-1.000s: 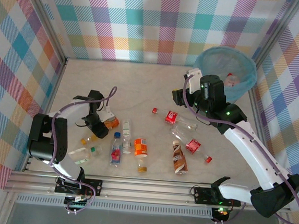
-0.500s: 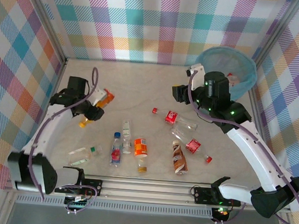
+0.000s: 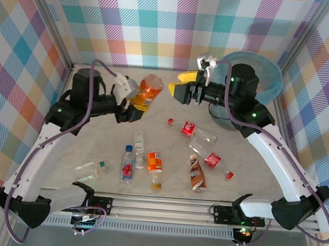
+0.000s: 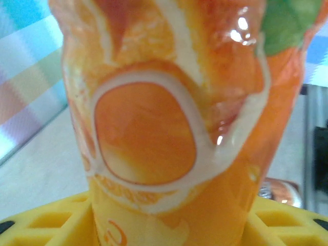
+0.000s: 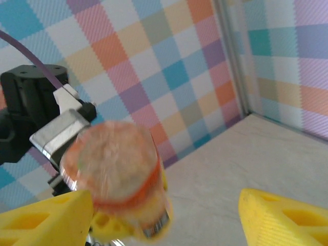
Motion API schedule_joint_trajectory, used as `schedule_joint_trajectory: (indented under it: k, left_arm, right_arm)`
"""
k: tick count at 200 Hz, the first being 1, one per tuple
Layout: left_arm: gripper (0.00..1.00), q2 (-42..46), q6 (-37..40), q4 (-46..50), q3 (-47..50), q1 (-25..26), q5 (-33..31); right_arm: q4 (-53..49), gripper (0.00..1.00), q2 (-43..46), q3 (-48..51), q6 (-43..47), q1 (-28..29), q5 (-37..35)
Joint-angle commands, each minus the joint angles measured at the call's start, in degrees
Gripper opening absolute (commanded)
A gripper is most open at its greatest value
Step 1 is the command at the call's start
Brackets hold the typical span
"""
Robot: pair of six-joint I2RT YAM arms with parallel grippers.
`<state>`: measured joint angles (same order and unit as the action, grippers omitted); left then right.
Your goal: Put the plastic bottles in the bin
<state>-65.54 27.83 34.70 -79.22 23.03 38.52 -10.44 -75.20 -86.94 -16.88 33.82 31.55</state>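
Note:
My left gripper is shut on an orange bottle and holds it in the air above the back middle of the table. In the left wrist view the orange bottle stands between the yellow fingers. My right gripper faces it from the right, open and just short of the bottle's end. The right wrist view has the blurred bottle base close to my right gripper's left finger. The bin sits at the back right, partly behind the right arm. Several plastic bottles lie on the table, among them a red-labelled one.
On the table lie a brown bottle, an orange-labelled bottle, a blue-capped bottle, a small clear bottle, a green-capped clear bottle and another red-labelled one. Checked walls enclose the table.
The left arm lifted the orange bottle off the table's left side and carried it up and right. The right gripper swung left from the bin towards it and opened wider.

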Motion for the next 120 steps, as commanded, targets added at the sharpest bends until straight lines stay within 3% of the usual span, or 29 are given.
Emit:
schedule_joint_trajectory:
  k: [1, 44, 120]
  left_arm:
    - [0.57, -1.9, -1.1, -4.6, -2.8, 3.4, 6.0]
    - [0.57, -6.1, -1.1, -6.0, -5.4, 6.2, 11.6]
    - [0.56, -8.1, -0.8, -6.0, -5.8, 7.7, 19.5]
  right_arm:
    - [4.3, 0.78, -0.8, -1.7, -0.5, 1.0, 7.0]
    - [4.9, 0.87, 0.8, 0.0, 3.7, 1.0, 18.3]
    - [2.1, 0.9, 3.0, 1.5, 9.3, 0.9, 23.1]
